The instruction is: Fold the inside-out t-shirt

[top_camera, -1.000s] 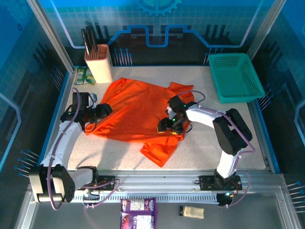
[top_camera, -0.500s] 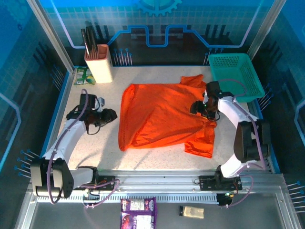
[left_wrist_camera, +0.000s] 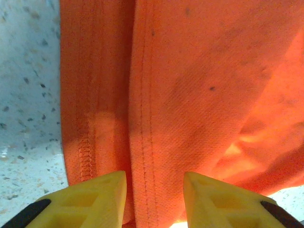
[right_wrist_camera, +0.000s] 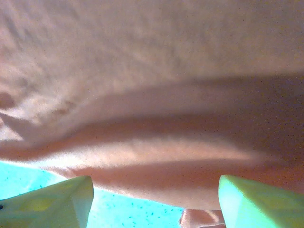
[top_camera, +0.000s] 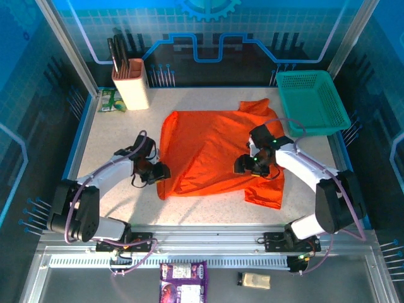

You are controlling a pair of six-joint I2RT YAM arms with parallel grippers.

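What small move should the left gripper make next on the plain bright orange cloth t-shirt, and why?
Probably close the left gripper on the stitched hem: its yellow fingers stand apart astride the edge of the bright orange t-shirt, not yet pinched.

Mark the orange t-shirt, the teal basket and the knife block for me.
orange t-shirt [top_camera: 211, 148]: top external view, middle of its body.
teal mesh basket [top_camera: 314, 104]: top external view, its bare floor.
knife block [top_camera: 131, 87]: top external view, its beige front face.

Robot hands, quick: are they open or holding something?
Left hand: open, straddling the t-shirt hem.
Right hand: open, over the t-shirt, holding nothing.
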